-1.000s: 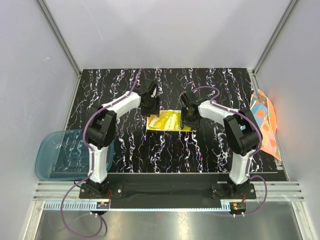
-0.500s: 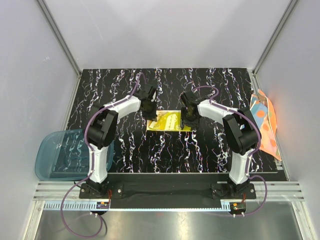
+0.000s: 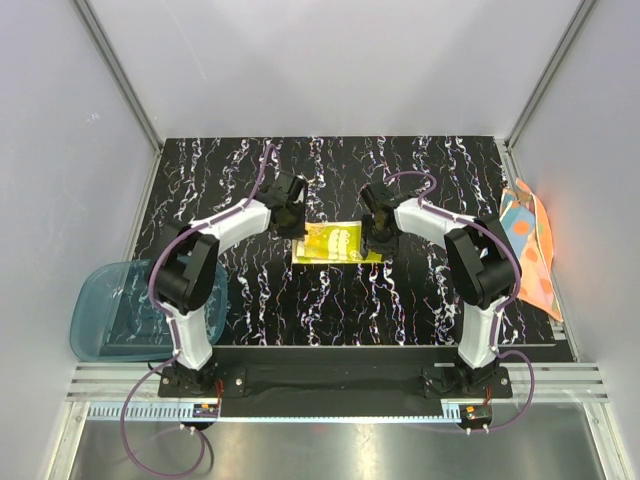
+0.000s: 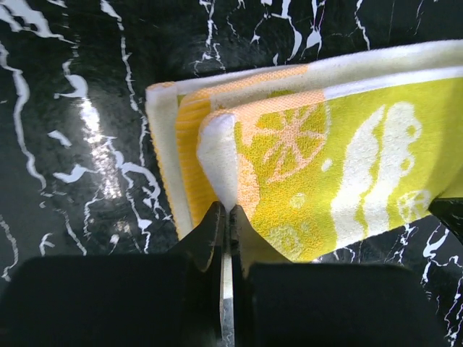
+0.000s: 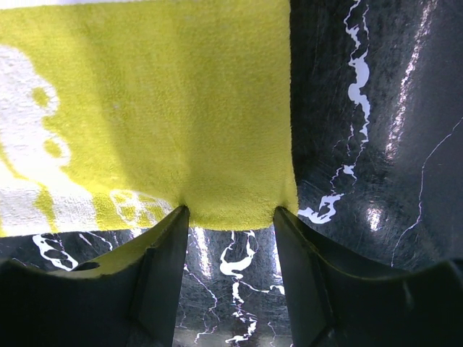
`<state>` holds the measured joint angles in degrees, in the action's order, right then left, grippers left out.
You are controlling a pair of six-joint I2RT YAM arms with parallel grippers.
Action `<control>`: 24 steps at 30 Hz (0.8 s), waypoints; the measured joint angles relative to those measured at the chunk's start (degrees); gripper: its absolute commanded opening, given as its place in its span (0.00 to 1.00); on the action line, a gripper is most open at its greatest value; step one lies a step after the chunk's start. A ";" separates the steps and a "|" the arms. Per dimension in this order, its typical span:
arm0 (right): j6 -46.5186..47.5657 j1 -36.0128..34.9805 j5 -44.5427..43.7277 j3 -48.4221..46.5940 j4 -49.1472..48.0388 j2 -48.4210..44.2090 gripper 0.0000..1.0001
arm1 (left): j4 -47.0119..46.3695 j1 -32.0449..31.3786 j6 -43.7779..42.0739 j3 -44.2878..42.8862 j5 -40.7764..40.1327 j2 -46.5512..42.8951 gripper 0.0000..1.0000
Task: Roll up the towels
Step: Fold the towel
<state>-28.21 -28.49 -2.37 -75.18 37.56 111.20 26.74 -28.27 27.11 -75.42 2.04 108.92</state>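
A yellow towel (image 3: 337, 242) with a lemon print lies flat in the middle of the black marble table (image 3: 400, 300). My left gripper (image 3: 297, 226) is at its left end, shut on the white edge of a fold (image 4: 217, 155) that is doubled over the towel (image 4: 347, 159). At the towel's right end, my right gripper (image 3: 376, 241) stands open. Its two fingertips (image 5: 177, 217) touch the towel's (image 5: 145, 108) near edge, both to the left of the corner. A second towel (image 3: 530, 245), orange and teal, lies beyond the table's right edge.
A translucent blue bin (image 3: 105, 315) sits on the table's front left corner. Grey walls and metal rails enclose the table at the back and on both sides.
My left gripper has shut on the towel's left edge and its arm has shifted a little to the left. The right gripper has stayed in place, open.
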 measured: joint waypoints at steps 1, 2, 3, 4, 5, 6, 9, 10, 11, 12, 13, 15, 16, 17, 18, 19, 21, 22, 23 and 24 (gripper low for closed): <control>0.00 0.00 0.00 -0.17 0.17 0.11 0.58 | -0.13 -0.17 0.20 0.33 -0.83 -1.14 0.03; 0.00 0.00 0.00 -0.31 0.28 0.22 0.58 | -0.50 -0.22 0.33 0.59 -1.51 -1.73 0.06; 0.02 0.00 0.02 -0.44 0.46 0.33 0.59 | -0.74 -0.26 0.42 0.70 -1.99 -2.08 0.09; 0.02 0.00 0.02 -0.57 0.61 0.42 0.60 | -1.07 -0.42 0.59 0.85 -2.60 -2.40 0.15; 0.04 0.00 0.04 -0.66 0.68 0.44 0.61 | -1.16 -0.55 0.72 0.85 -2.99 -2.49 0.19; 0.07 0.00 0.09 -0.70 0.70 0.44 0.61 | -1.25 -0.68 0.83 0.85 -3.50 -2.51 0.23; 0.20 -0.02 0.35 -0.94 0.81 0.48 0.64 | -0.98 -0.72 1.22 0.90 -4.92 -2.47 0.32; 0.28 -0.02 0.39 -1.03 0.87 0.48 0.66 | -0.92 -0.72 1.33 0.90 -5.29 -2.47 0.34; 0.42 -0.07 0.39 -1.16 0.92 0.50 0.67 | -0.83 -0.70 1.44 0.90 -5.66 -2.47 0.41; 0.63 -0.07 0.31 -1.33 1.11 0.50 0.68 | -0.63 -0.70 1.51 0.90 -6.14 -2.47 0.46; 0.94 -0.07 0.15 -1.46 1.29 0.50 0.70 | -0.48 -0.70 1.66 0.90 -6.51 -2.47 0.50; 1.68 -0.07 -0.39 -2.23 2.71 0.57 0.74 | 0.42 -0.83 1.75 0.90 -7.85 -2.51 0.58; 2.14 -0.07 -0.85 -2.82 3.63 0.59 0.75 | 1.09 -1.07 1.84 0.90 -8.79 -2.60 0.58; 2.62 -0.07 -1.22 -3.50 4.68 0.59 0.76 | 1.77 -1.38 1.95 0.90 -9.60 -2.78 0.59; 3.13 -0.07 -1.53 -4.74 6.27 0.59 0.77 | 2.64 -1.97 1.92 0.90 -10.80 -3.19 0.59; 3.48 -0.07 -1.57 -5.81 7.17 0.57 0.78 | 3.63 -2.58 1.95 0.90 -11.69 -3.69 0.59; 4.33 -0.07 -1.31 -8.39 8.83 0.37 0.79 | 4.74 -3.91 2.08 0.90 -12.66 -5.11 0.58; 4.72 -0.07 -0.94 -9.66 9.20 0.09 0.78 | 4.96 -4.70 2.27 0.90 -12.76 -6.08 0.57; 5.07 -0.07 -0.48 -10.69 9.42 -0.26 0.76 | 5.01 -5.29 2.56 0.90 -12.70 -7.15 0.56; 5.40 -0.02 0.22 -11.67 9.73 -0.63 0.72 | 4.92 -5.97 2.84 0.90 -12.50 -8.17 0.55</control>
<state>-22.81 -28.51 -2.15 -86.85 47.29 110.56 31.66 -34.24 29.95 -74.52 -10.46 100.75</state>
